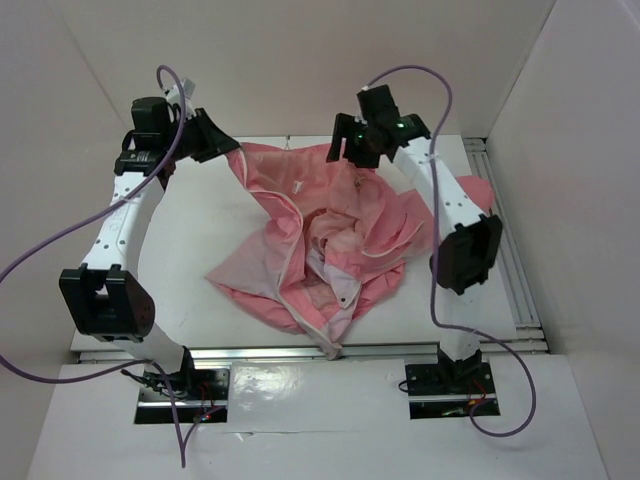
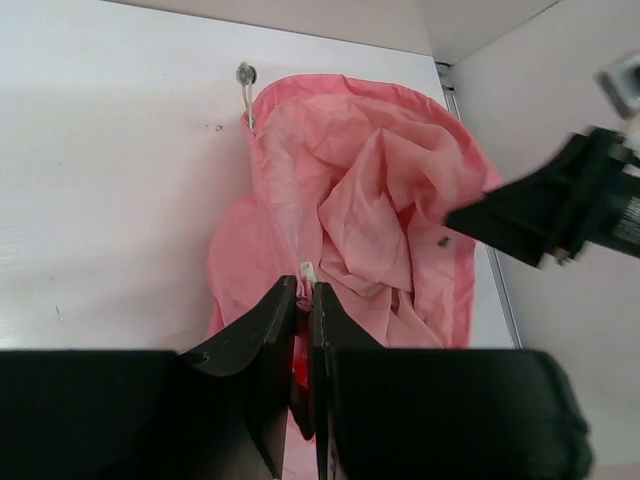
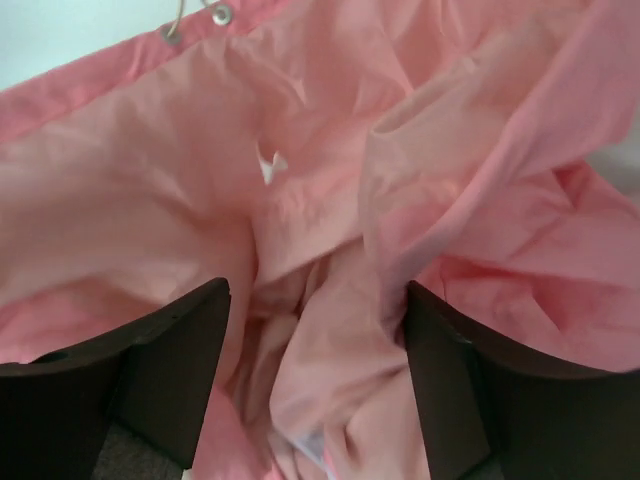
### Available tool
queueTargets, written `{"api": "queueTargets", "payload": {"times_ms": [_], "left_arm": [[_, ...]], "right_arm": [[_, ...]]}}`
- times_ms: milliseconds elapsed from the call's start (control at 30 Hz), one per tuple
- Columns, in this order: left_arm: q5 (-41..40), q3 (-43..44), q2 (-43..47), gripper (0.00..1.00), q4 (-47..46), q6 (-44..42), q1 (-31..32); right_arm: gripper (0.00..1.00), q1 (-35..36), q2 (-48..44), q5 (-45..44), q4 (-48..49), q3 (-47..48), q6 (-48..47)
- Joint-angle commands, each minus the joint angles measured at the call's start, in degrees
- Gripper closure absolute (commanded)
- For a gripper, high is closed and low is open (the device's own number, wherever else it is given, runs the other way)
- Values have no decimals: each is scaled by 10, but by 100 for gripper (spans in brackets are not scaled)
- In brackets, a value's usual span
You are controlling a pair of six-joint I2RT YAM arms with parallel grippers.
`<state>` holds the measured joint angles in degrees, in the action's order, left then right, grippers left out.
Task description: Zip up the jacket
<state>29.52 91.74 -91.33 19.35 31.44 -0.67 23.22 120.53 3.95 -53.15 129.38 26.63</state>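
The salmon-pink jacket (image 1: 320,235) lies crumpled in the middle of the white table, its pale lining and light zipper (image 1: 285,240) showing. My left gripper (image 1: 222,143) is at the jacket's far left corner, shut on the jacket's edge next to the zipper; in the left wrist view (image 2: 303,292) the fingers pinch pink fabric beside a white zipper end (image 2: 307,270). My right gripper (image 1: 340,150) is over the far edge of the jacket; in the right wrist view (image 3: 315,300) it is open, with bunched pink fabric (image 3: 330,200) between its fingers.
A metal eyelet with a cord (image 2: 245,75) sits at the jacket's far corner. White walls enclose the table on three sides. An aluminium rail (image 1: 510,250) runs along the right side and another along the front (image 1: 310,352).
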Motion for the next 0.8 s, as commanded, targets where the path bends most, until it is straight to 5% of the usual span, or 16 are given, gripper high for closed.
{"api": "queueTargets", "payload": {"times_ms": [0,200,533,633,767], "left_arm": [[-2,27,-3,100,-11,-10,1],[-2,8,-3,100,-21,-5,1],[-2,8,2,100,-27,0,6],[4,8,2,100,-27,0,6],[-2,3,2,100,-27,0,6]], "right_arm": [[22,-52,-172,16,85,-97,-24],[17,-121,-311,-32,146,-302,-24],[8,-148,-286,98,201,-461,-18],[13,-143,-248,99,216,-461,-12],[56,-118,-231,105,247,-451,-7]]}}
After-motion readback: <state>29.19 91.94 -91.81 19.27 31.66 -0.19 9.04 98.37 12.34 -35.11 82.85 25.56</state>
